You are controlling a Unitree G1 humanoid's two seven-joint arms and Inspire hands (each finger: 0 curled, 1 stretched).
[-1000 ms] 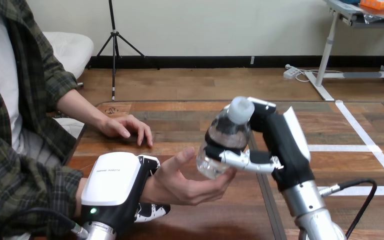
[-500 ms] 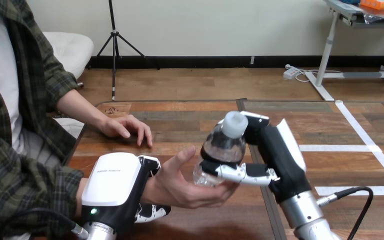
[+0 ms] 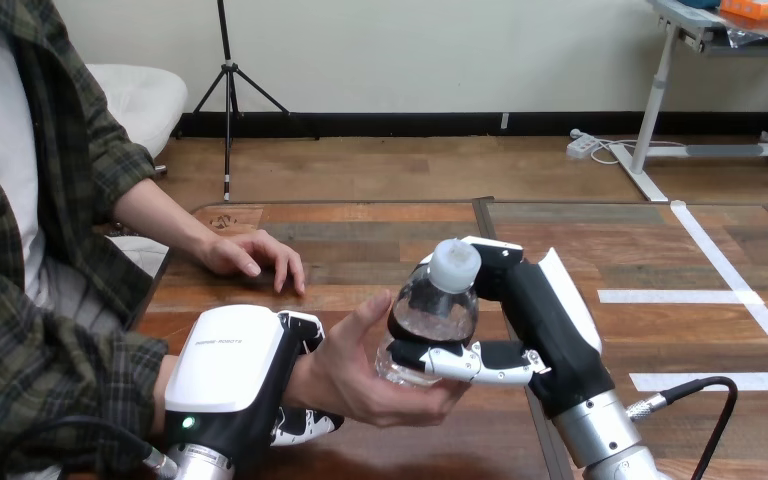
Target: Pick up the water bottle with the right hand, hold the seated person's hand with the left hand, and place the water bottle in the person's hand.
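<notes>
Near the front edge of the table [image 3: 660,260], the water bottle [image 3: 428,318] stands tilted with its base in the person's upturned hand [image 3: 360,378], the right hand [image 3: 545,320] gripping its body with fingers and thumb curled. Beside them the left hand [image 3: 235,365] clasps that hand's wrist [image 3: 305,385], fingers curled beneath it; the person's other hand [image 3: 250,255] rests on the table farther back.
</notes>
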